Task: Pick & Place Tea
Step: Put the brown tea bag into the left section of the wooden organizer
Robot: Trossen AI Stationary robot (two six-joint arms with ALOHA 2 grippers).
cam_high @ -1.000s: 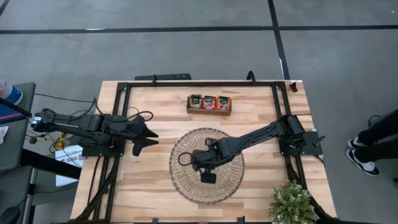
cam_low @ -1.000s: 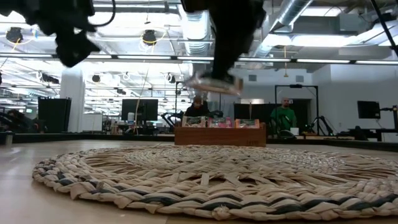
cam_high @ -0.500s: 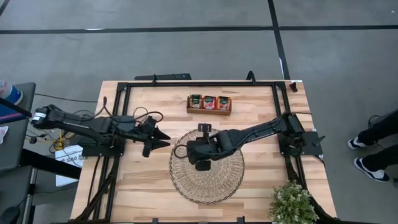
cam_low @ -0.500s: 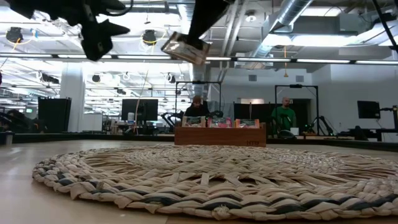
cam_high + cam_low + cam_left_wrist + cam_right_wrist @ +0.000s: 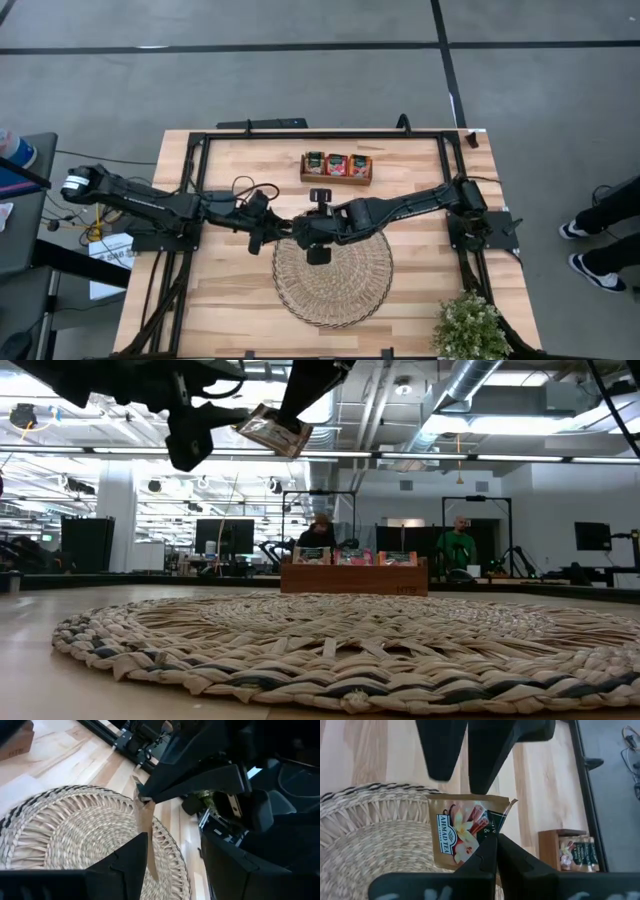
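One cream tea sachet (image 5: 462,832) with a dark green band hangs in the air over the far-left rim of the round woven mat (image 5: 335,290). My right gripper (image 5: 495,840) is shut on it. My left gripper (image 5: 172,845) is open, and its fingers (image 5: 442,750) stand on either side of the sachet's free edge (image 5: 146,822). In the low view the sachet (image 5: 268,432) hangs tilted between the left gripper (image 5: 190,440) and the right gripper (image 5: 300,405). More sachets stand in the wooden tray (image 5: 336,180). My right gripper pinches the sachet between its two fingers at the edge by the dark green band (image 5: 492,831). The sachet is lifted clear above the mat, tilted, with its free part reaching out toward my left gripper. My left gripper: I cannot tell whether its open fingers touch the sachet's free edge.
The woven mat (image 5: 330,640) covers the table's middle and near part. The tray (image 5: 354,578) sits toward the far edge. A potted plant (image 5: 470,328) stands at the near right corner. A black frame (image 5: 300,135) runs round the table. People sit in the room beyond.
My right gripper has risen from the mat's middle and carried the sachet toward the table's far-left, lifting it clear and turning. My left gripper has moved toward the table's right, up to the sachet, and has stayed open.
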